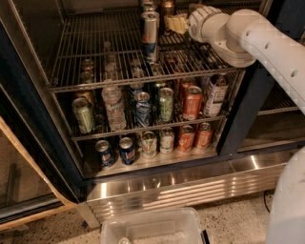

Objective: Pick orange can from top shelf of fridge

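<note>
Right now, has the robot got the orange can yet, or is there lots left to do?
Not yet. Done: the fridge is open and the arm is inside, above the top shelf. In hand: the gripper sits just right of the orange can, further back than the tall silver can; it is part open, not gripping yet. Left: grab the can and lift it out.
</note>
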`<state>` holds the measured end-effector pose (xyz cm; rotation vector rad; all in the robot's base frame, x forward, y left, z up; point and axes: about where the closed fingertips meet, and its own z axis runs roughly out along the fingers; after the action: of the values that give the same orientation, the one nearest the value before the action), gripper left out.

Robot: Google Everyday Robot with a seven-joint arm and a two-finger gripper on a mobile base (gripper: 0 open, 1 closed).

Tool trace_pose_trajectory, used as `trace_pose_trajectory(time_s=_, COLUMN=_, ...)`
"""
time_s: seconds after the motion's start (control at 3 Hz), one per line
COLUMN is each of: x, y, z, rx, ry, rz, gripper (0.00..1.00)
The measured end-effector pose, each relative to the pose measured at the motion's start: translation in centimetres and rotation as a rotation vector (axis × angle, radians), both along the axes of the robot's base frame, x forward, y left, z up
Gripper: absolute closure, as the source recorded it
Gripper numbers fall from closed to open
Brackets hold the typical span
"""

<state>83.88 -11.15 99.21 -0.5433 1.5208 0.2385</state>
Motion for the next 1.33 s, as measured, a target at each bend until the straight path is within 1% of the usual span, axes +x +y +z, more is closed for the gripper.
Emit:
trace_pose_trajectory(time_s=1.0, x=3.7, y=1.5, z=-0.8, rx=-0.007, ry=0.011, rz=0.018, gripper=0.36)
trace_pose_trajectory(time_s=1.33, x=4.9, y=1.8, z=-1.3, rx=-0.027, ry=0.015, rz=0.013, gripper=0.36)
